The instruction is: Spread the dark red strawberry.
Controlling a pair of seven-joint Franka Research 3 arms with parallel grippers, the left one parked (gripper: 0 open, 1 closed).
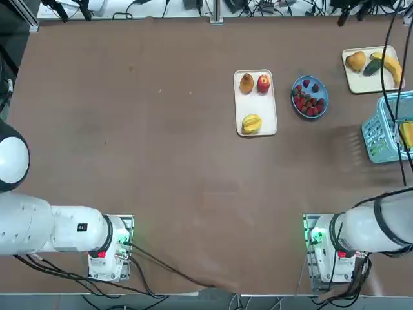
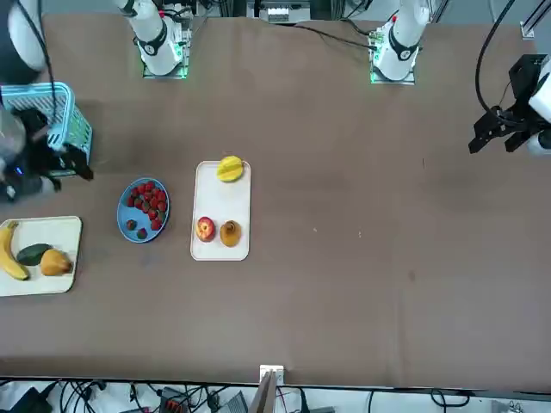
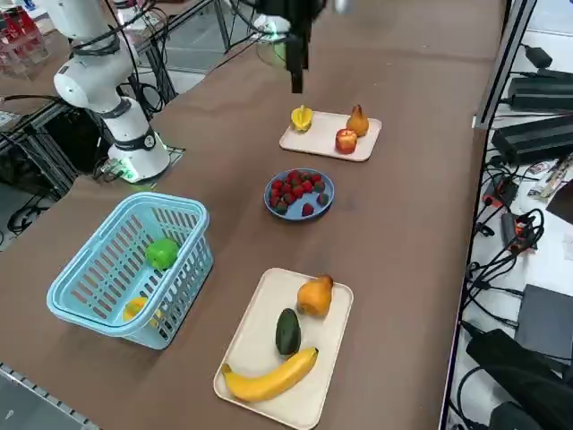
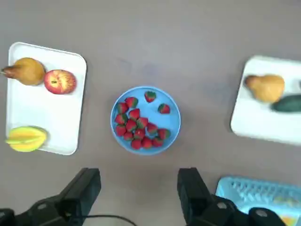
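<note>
Strawberries (image 4: 140, 126) heaped in blue bowl (image 4: 172, 136), orientations indistinct; open hand (image 4: 138, 190) above.

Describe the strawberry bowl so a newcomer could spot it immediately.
On the brown table, between two white trays of fruit, sits a blue bowl of strawberries. It is the only round dish; the blue basket nearby is rectangular and slatted.

On my worktop (image 1: 161, 161): bowl (image 1: 310, 97) of strawberries (image 1: 308, 101) between two trays (image 1: 255, 103) (image 1: 372, 69); basket (image 1: 390, 127) nearer me, beside the right tray.
</note>
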